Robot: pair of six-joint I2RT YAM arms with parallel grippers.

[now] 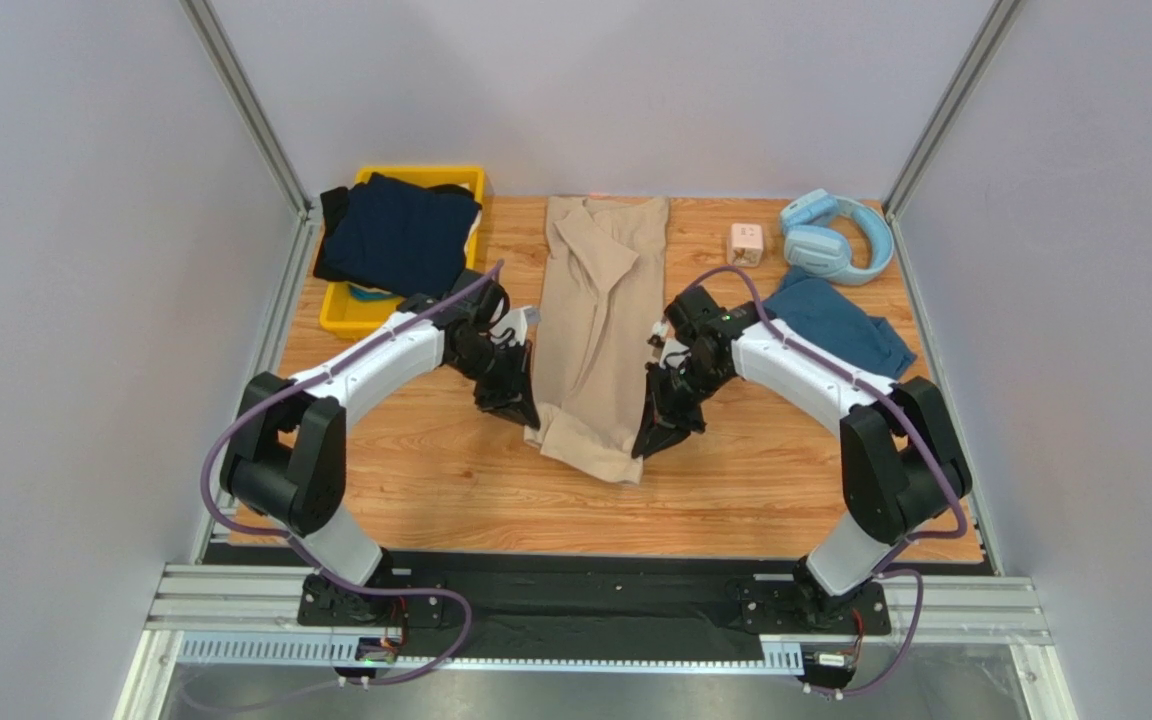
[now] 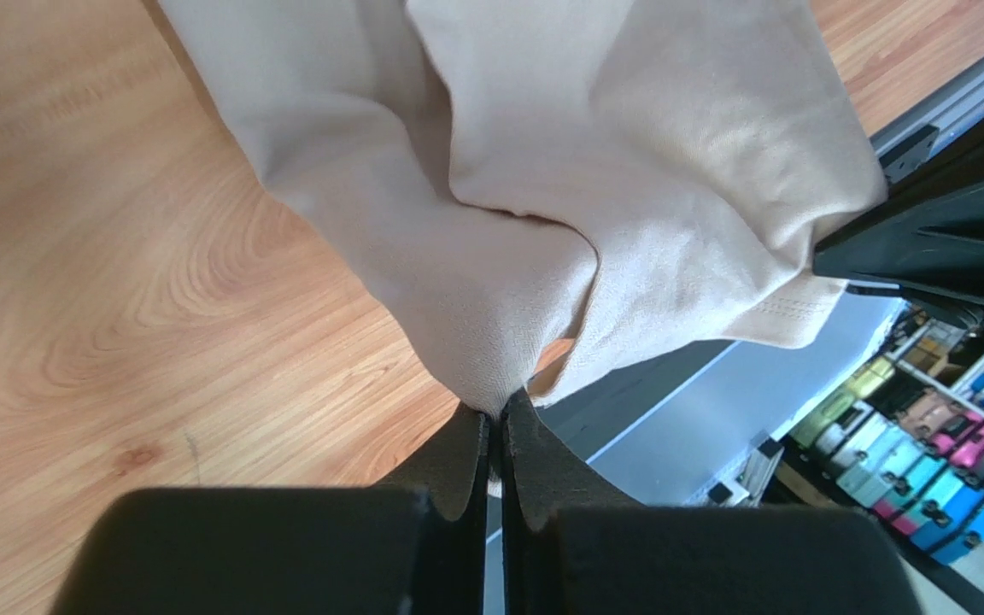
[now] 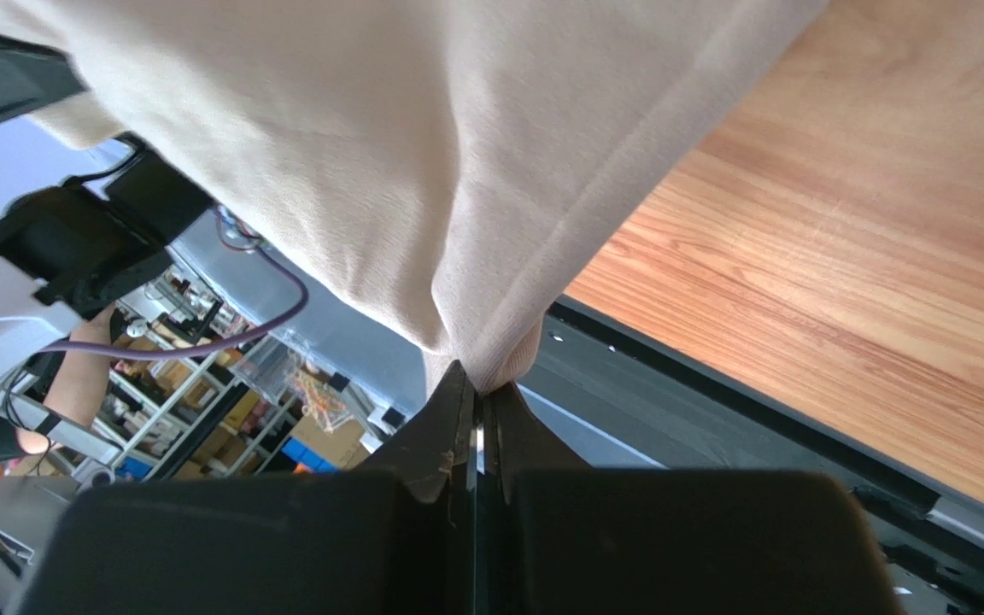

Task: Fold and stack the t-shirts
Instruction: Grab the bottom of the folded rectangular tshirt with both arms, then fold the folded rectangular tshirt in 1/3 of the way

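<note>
Beige t-shirt (image 1: 605, 300) is pinched in left claw (image 2: 497, 417) and right claw (image 3: 475, 385).

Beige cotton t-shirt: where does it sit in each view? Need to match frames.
Top external: the beige cotton t-shirt is at picture centre, a long strip running far to near.
Left wrist: the shirt fills the top, with a fold pinched in the left gripper.
Right wrist: the shirt covers the upper left, its edge pinched in the right gripper.
Shared landmark: the wooden tabletop, visible in all three.
</note>
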